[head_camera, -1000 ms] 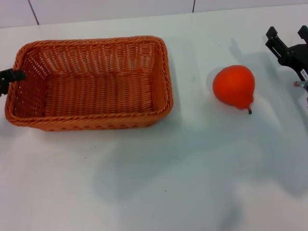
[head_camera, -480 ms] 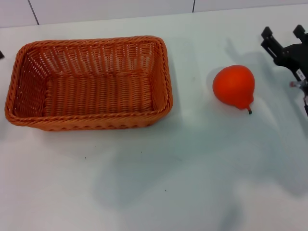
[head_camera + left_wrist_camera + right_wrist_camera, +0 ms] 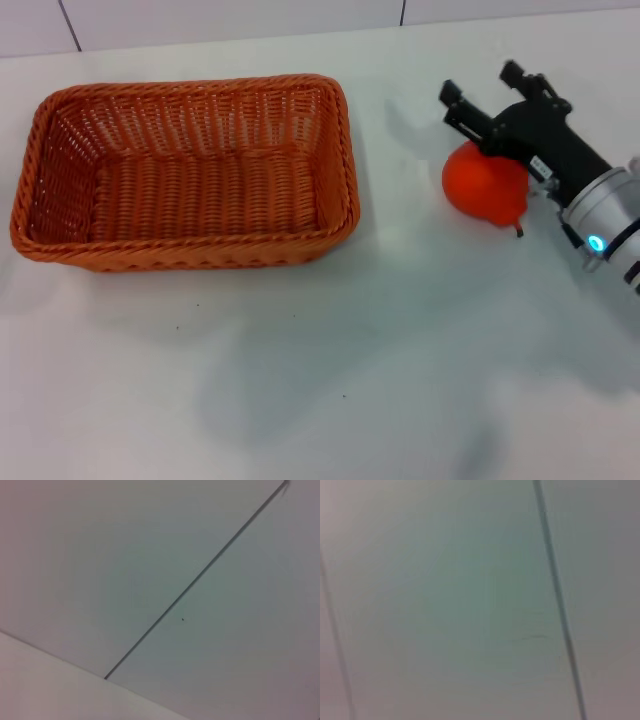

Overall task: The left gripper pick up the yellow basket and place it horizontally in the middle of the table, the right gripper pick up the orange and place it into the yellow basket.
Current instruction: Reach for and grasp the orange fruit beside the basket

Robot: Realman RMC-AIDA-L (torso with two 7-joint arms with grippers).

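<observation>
Your right hand (image 3: 487, 95) hangs over the orange (image 3: 482, 185) near the right edge of the bench (image 3: 330, 380), its two black fingers spread apart and empty, their tips reaching past the far side of the fruit. The orange sits on the bench, well apart from the yellow basket (image 3: 345, 205), with its short dark stem pointing toward the near right corner. The basket lies lengthwise toward the far left part of the bench, its long sides running parallel to the far edge, upright and with nothing in it, so the first half of the task looks done and the pick of the fruit is the step in hand. Your left hand is out of sight in the head view, and its wrist camera shows only a pale surface crossed by a dark seam. To take the orange well, bring the hand back toward you until the fingers straddle the widest part of the fruit, lower it squarely, and close on the round body rather than on the tapered stem end, where smooth skin could let it squirt free. Lift well clear of the braided rim before you cross to the basket, and let go low over its woven floor.
</observation>
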